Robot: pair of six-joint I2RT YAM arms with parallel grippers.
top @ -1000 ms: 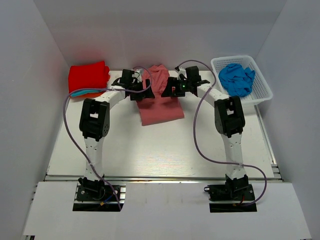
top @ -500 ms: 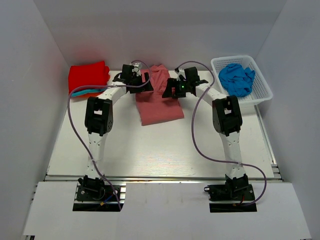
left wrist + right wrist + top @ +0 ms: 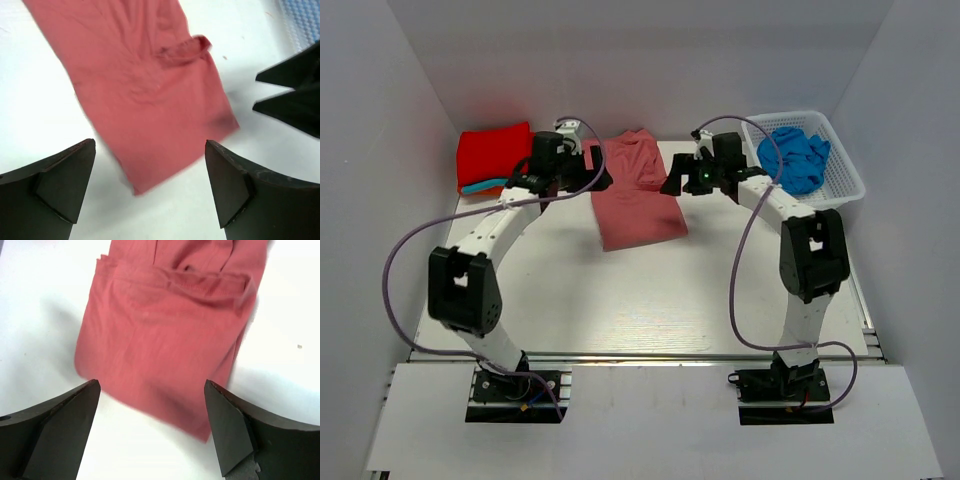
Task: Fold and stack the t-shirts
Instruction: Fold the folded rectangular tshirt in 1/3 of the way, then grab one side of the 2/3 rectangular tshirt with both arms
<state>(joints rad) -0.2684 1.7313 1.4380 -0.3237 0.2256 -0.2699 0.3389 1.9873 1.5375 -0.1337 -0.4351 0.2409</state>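
At the far middle of the table [image 3: 620, 300], the dusty rose-red t-shirt [image 3: 635, 195] lay partly folded, with the left gripper [image 3: 600, 178] and right gripper [image 3: 672, 183] on either side of it, both spread wide and empty. The wrist views showed a hemmed fold [image 3: 200, 287] lying across the cloth. Only the overhead view showed the red t-shirt [image 3: 497, 150] folded on a turquoise t-shirt [image 3: 485, 186] at far left, and a blue t-shirt [image 3: 795, 155] in the white basket [image 3: 845, 190].
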